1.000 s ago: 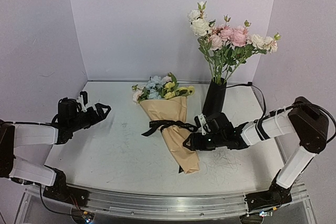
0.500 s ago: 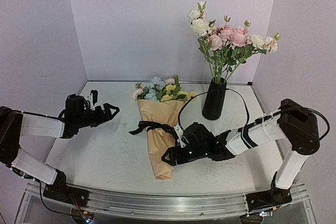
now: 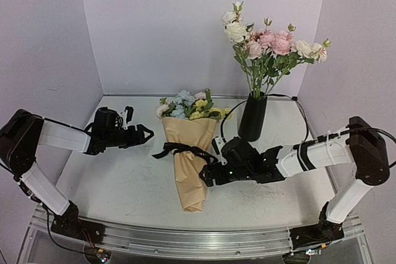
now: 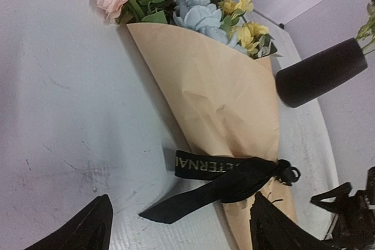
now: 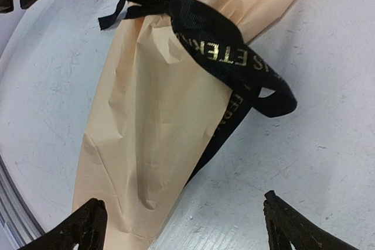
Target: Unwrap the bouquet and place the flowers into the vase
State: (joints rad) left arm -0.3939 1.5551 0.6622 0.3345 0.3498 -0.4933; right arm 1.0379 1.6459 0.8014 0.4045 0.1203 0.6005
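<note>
The bouquet [image 3: 192, 159] lies on the table as a tan paper cone with its tip toward me. Its blue, yellow and pink flowers [image 3: 189, 106] point to the back. A black lettered ribbon [image 3: 179, 149] is tied round its middle. My left gripper [image 3: 146, 134] is open just left of the ribbon's loose tail [image 4: 176, 206], which lies ahead between its fingers. My right gripper [image 3: 207, 177] is open at the cone's right edge below the bow, holding nothing. In the right wrist view the paper [image 5: 152, 121] and ribbon [image 5: 225, 51] lie ahead of its spread fingers. The black vase [image 3: 252, 117] stands behind to the right.
A tall bunch of cream and pink roses [image 3: 267, 41] stands in the vase. White walls close in the table on the left, back and right. A black cable [image 3: 272, 98] loops near the vase. A metal rail [image 3: 185, 239] runs along the near edge.
The right gripper swung the bouquet's tip leftward, then opened and drew back a little. The left gripper reached rightward toward the ribbon tail.
</note>
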